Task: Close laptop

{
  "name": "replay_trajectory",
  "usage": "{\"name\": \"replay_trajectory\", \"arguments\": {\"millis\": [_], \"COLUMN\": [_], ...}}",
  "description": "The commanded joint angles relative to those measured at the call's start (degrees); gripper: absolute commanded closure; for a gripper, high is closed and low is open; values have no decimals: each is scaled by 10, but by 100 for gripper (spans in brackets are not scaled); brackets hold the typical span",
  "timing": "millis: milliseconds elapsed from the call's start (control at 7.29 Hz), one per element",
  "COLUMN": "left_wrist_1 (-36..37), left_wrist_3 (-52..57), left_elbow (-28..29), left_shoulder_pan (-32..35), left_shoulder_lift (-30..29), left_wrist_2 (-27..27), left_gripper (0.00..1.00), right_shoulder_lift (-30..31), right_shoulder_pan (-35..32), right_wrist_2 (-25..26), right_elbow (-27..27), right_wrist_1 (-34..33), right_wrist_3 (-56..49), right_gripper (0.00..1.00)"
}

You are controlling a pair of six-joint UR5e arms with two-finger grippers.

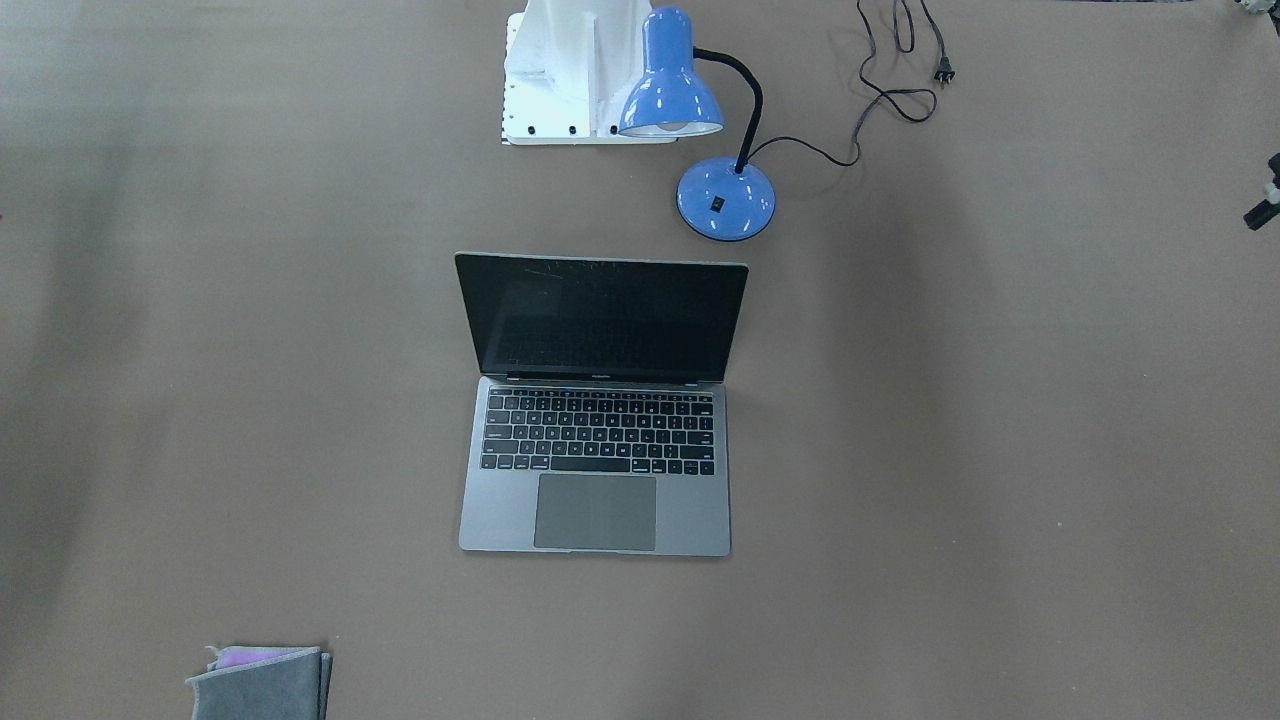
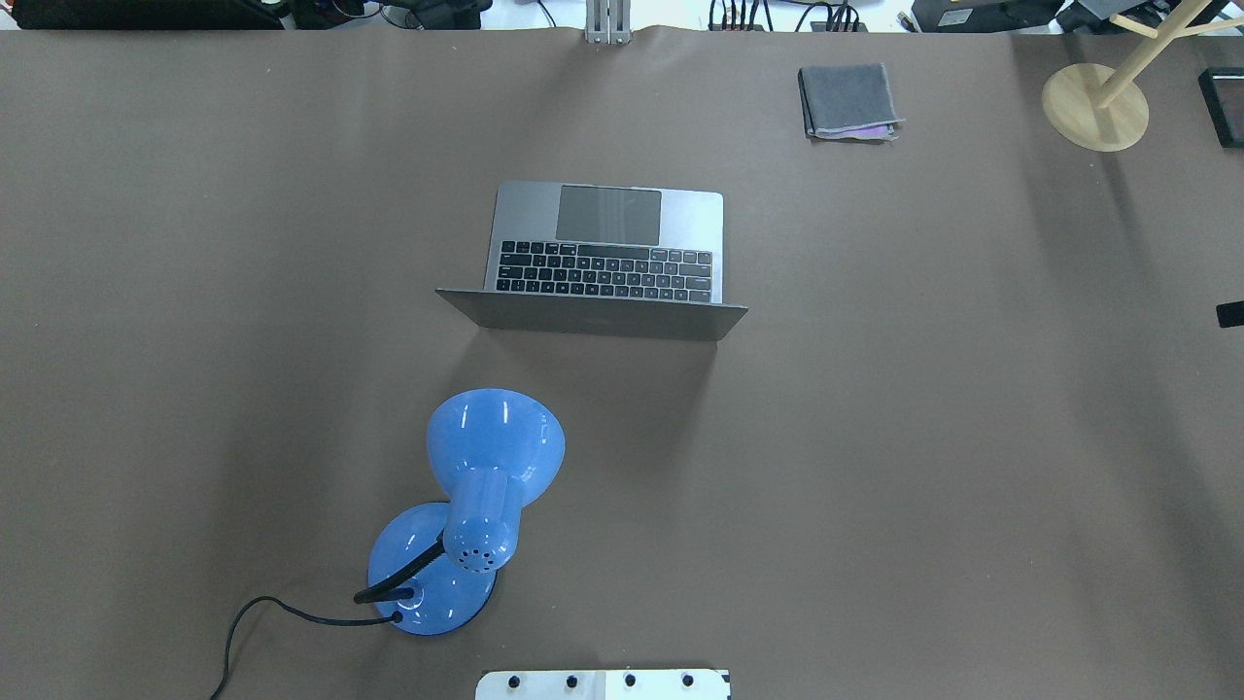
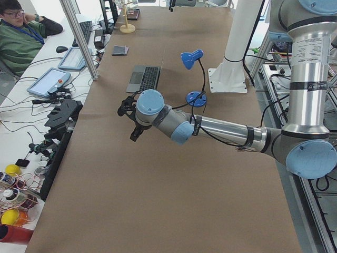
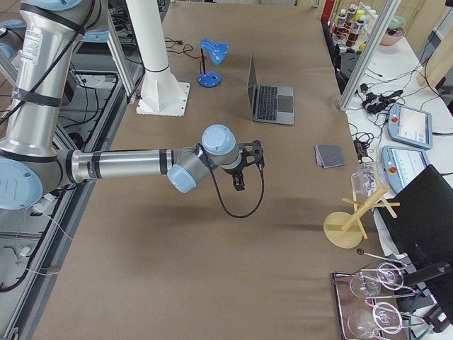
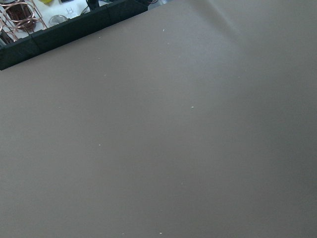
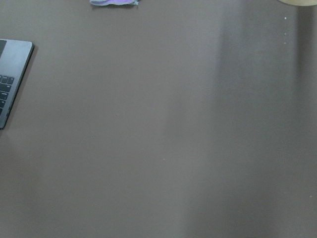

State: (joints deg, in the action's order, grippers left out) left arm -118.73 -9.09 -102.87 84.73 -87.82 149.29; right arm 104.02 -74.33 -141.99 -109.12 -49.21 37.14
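Observation:
The grey laptop stands open in the middle of the table, its dark screen upright and facing away from the robot. It also shows in the overhead view, the left side view, the right side view, and a corner in the right wrist view. My left gripper hovers over bare table well to the laptop's left; I cannot tell if it is open or shut. My right gripper hovers over bare table well to the laptop's right; I cannot tell its state either.
A blue desk lamp stands between the robot's base and the laptop's lid, its black cord trailing off. A folded grey cloth lies at the far side. A wooden stand is at the far right.

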Motion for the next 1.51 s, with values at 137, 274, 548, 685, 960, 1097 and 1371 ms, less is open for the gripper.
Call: {"name": "replay_trajectory", "arguments": {"millis": [137, 274, 548, 685, 960, 1097, 1371], "left_wrist_1": [-135, -145, -144, -146, -152, -179, -207], "left_wrist_3": [-249, -289, -306, -360, -521, -568, -587], "left_elbow": [5, 7, 8, 8, 6, 9, 10], "left_shoulder_pan": [-105, -134, -195, -233, -307, -343, -415], "left_shoulder_lift": [-51, -69, -98, -116, -187, -198, -198], "left_wrist_2": [7, 7, -16, -28, -29, -42, -124], "left_gripper": [16, 54, 100, 100, 100, 100, 100], "right_shoulder_lift": [-45, -46, -74, -79, -102, -102, -112], "right_shoulder_pan": [103, 146, 227, 275, 367, 413, 502], "right_wrist_2": [24, 72, 150, 198, 291, 332, 440], "right_elbow": [-45, -70, -87, -102, -129, -143, -152], "right_wrist_1": [15, 15, 14, 14, 14, 14, 12], "right_wrist_3": [198, 256, 310, 356, 432, 460, 486], "right_gripper": [67, 86, 100, 100, 100, 100, 100]}}
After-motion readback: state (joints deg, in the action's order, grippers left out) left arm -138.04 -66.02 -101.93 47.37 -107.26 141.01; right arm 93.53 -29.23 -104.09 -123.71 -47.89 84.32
